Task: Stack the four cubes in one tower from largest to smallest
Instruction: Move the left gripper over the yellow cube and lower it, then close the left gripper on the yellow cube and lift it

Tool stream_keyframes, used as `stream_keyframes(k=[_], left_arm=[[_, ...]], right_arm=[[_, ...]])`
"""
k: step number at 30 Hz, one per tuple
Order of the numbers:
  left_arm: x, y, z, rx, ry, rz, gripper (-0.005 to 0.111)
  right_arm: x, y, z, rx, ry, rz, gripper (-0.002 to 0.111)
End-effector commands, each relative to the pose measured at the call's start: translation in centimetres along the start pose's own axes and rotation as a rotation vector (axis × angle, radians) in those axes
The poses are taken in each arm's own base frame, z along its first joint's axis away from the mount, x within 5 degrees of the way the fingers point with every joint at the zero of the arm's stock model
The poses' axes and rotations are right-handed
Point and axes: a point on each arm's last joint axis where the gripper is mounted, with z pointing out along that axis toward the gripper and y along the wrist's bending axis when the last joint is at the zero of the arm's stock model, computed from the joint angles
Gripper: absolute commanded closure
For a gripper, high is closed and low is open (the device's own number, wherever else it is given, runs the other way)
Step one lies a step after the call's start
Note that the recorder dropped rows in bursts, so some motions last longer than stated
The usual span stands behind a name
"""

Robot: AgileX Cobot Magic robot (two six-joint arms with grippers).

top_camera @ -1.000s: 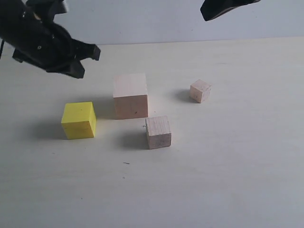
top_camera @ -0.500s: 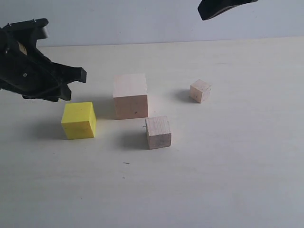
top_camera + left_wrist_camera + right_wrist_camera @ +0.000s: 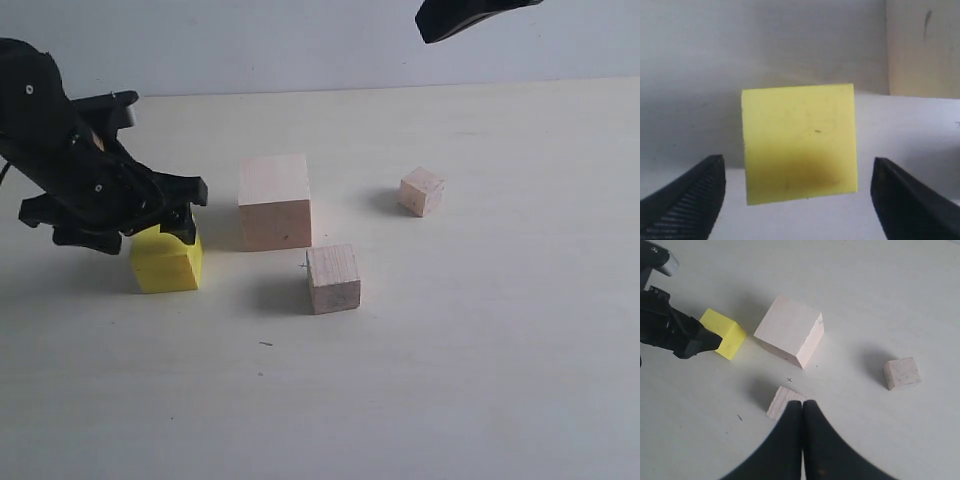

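All four cubes rest apart on the table, none stacked. The yellow cube [image 3: 170, 264] [image 3: 800, 142] lies at the left, and my left gripper [image 3: 152, 215] [image 3: 797, 202] hangs open just over it. Its fingers [image 3: 690, 200] stand either side of the yellow cube with a gap on each side. The largest pale wood cube [image 3: 274, 200] [image 3: 790, 330] is in the middle, the medium wood cube [image 3: 333, 279] [image 3: 782, 402] in front of it, and the tiny wood cube [image 3: 421, 191] [image 3: 901, 373] to the right. My right gripper [image 3: 802, 407] [image 3: 470, 15] is shut, empty, and high above the table.
The pale table [image 3: 480, 350] runs wide in front and to the right of the cubes. A small pencil cross [image 3: 789, 379] marks the table between the large and medium cubes. A side of the large cube [image 3: 922, 47] shows beyond the yellow one in the left wrist view.
My left gripper has come down and forward onto the yellow cube and has opened from shut. The right gripper and all the cubes have stayed put.
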Motion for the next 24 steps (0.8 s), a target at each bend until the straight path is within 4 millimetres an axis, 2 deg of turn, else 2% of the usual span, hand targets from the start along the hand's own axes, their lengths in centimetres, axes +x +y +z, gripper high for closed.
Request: stream_keyframes(k=[1, 10, 24], left_arm=[[-0.2, -0.4, 1.1, 0.021, -0.009, -0.033, 0.030], [-1.4, -0.9, 2.1, 0.014, 0.014, -0.032, 0.030], [-1.1, -0.6, 4.9, -0.024, 0.095, -0.032, 0.030]], right_arm=[[-0.2, 0.2, -0.4, -0.003, -0.017, -0.022, 0.108], [-0.2, 0.2, -0.4, -0.003, -0.017, -0.024, 0.108], [-0.1, 0.2, -0.4, -0.006, -0.005, -0.028, 0.108]])
